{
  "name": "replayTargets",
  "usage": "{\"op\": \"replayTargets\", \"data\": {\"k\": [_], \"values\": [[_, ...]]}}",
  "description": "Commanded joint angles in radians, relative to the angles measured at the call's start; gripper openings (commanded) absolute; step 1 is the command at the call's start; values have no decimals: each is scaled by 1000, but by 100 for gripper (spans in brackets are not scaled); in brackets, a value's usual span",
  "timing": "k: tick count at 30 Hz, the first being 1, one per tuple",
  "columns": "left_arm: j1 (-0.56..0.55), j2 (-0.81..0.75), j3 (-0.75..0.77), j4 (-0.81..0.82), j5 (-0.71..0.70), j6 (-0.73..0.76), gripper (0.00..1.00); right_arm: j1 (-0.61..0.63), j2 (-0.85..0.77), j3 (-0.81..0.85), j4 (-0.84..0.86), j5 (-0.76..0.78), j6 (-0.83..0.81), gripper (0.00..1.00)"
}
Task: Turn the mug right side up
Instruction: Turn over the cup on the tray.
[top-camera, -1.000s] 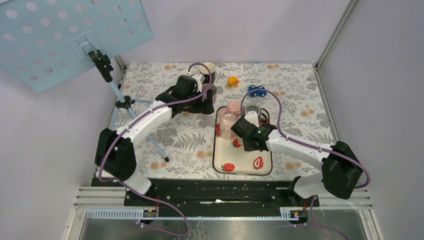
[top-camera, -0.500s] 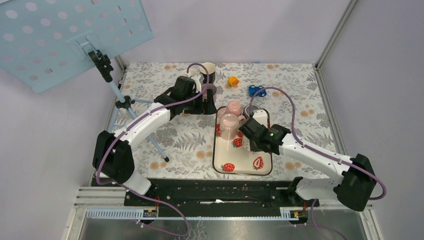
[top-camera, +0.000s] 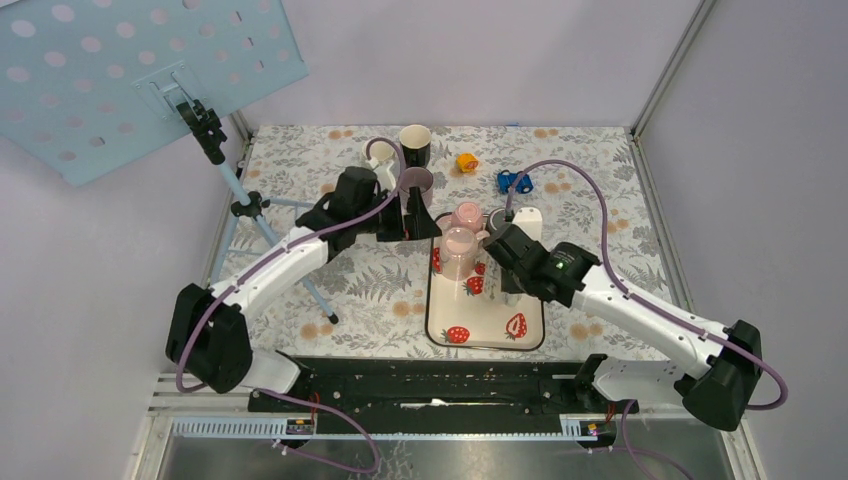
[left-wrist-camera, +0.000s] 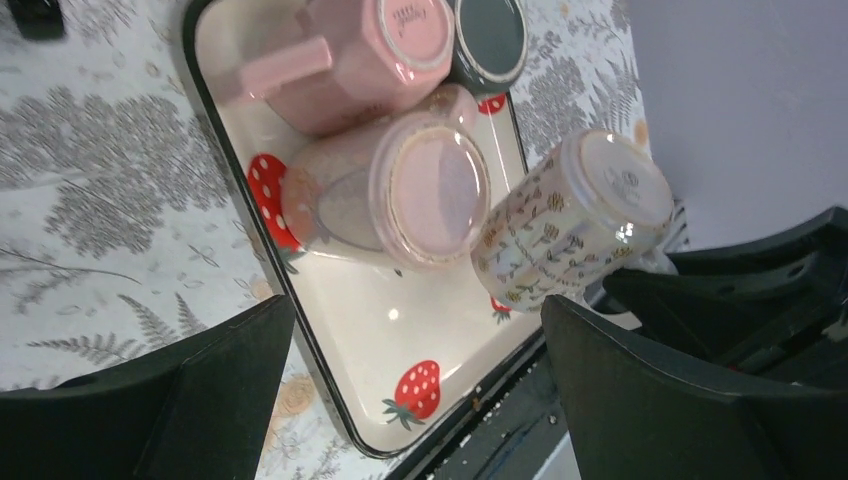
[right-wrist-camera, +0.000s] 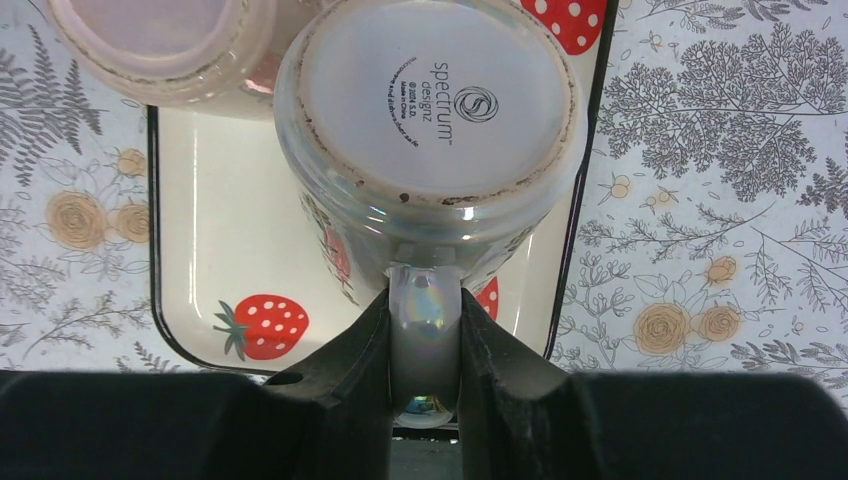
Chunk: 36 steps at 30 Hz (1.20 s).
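The mug (right-wrist-camera: 430, 130) is upside down over the near right part of the tray (right-wrist-camera: 200, 200), its stamped base facing up at the right wrist camera. The right hand (right-wrist-camera: 425, 310) is closed on the mug's handle, one finger pressed to each side of the loop. The handle sticks out toward the hand, so the mug lies straight ahead of the fingers. Its long axis runs roughly up and down. From the left wrist view it leans, with the base tipped up and to the right.

Righting it looks like a matter of rolling the right wrist about the handle. The pink glass (left-wrist-camera: 420, 190) stands just beside the mug on its left, so the swing has little room on that side.

The left hand (top-camera: 415, 212) hangs wide open and empty over the tabletop (right-wrist-camera: 700, 150), off the tray's far left corner. It is the farther of the two from the mug.

The mug's mouth is hidden in every view, so I cannot tell whether its rim touches the tray or is clear of it. From above, the right arm covers most of the mug.
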Motion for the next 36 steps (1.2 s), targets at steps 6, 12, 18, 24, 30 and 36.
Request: {"op": "replayTargets", "data": {"k": [6, 12, 18, 24, 30, 36], "values": [[-13, -133, -191, 299, 160, -162, 99, 9, -32, 146, 63, 49, 64, 0], [-22, -163, -279, 461, 245, -321, 99, 9, -48, 188, 118, 46, 90, 0], [-27, -169, -305, 532, 326, -455, 99, 9, -44, 199, 184, 41, 120, 0], [-27, -160, -418, 796, 388, -723, 98, 9, -27, 219, 261, 36, 142, 0], [-39, -136, -466, 981, 408, -890, 98, 9, -16, 267, 258, 10, 165, 0], [-43, -117, -486, 1036, 414, -939, 98, 9, -28, 277, 223, -10, 184, 0]]}}
